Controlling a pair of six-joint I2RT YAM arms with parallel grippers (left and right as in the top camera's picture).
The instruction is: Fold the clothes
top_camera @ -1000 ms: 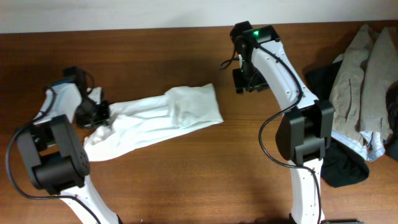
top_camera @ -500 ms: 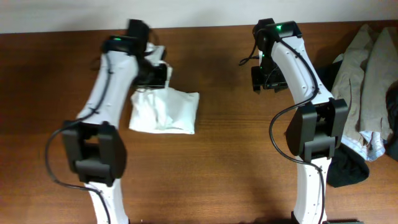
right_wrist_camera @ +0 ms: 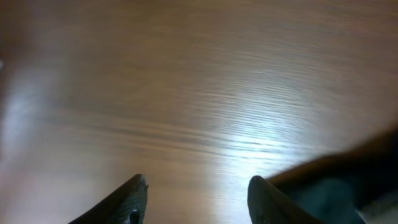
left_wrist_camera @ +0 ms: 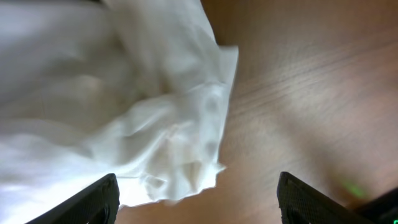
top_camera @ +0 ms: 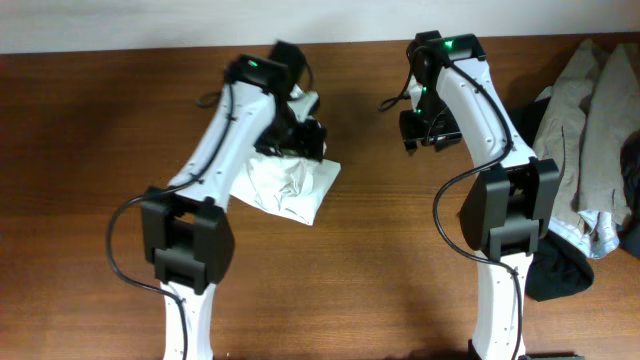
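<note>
The white T-shirt (top_camera: 287,187) lies in a crumpled, folded bundle on the brown table, left of centre. My left gripper (top_camera: 305,135) hovers over its far right edge. In the left wrist view the white T-shirt (left_wrist_camera: 118,106) fills the upper left, and the left gripper (left_wrist_camera: 196,202) stands wide open with only a loose cloth edge and bare wood between its fingers (left_wrist_camera: 93,199). My right gripper (top_camera: 415,130) hangs over bare wood at the back, right of the shirt. The right gripper (right_wrist_camera: 199,199) is open and holds nothing.
A pile of other clothes (top_camera: 590,120), beige-grey over black and light blue, lies at the table's right edge. A dark cloth (right_wrist_camera: 348,186) shows at the lower right of the right wrist view. The table's back edge (top_camera: 150,50) meets a pale wall.
My left gripper carried the shirt's left end over to the right, folding the long shirt into a short bundle, then opened and let go. The right arm barely moved.
</note>
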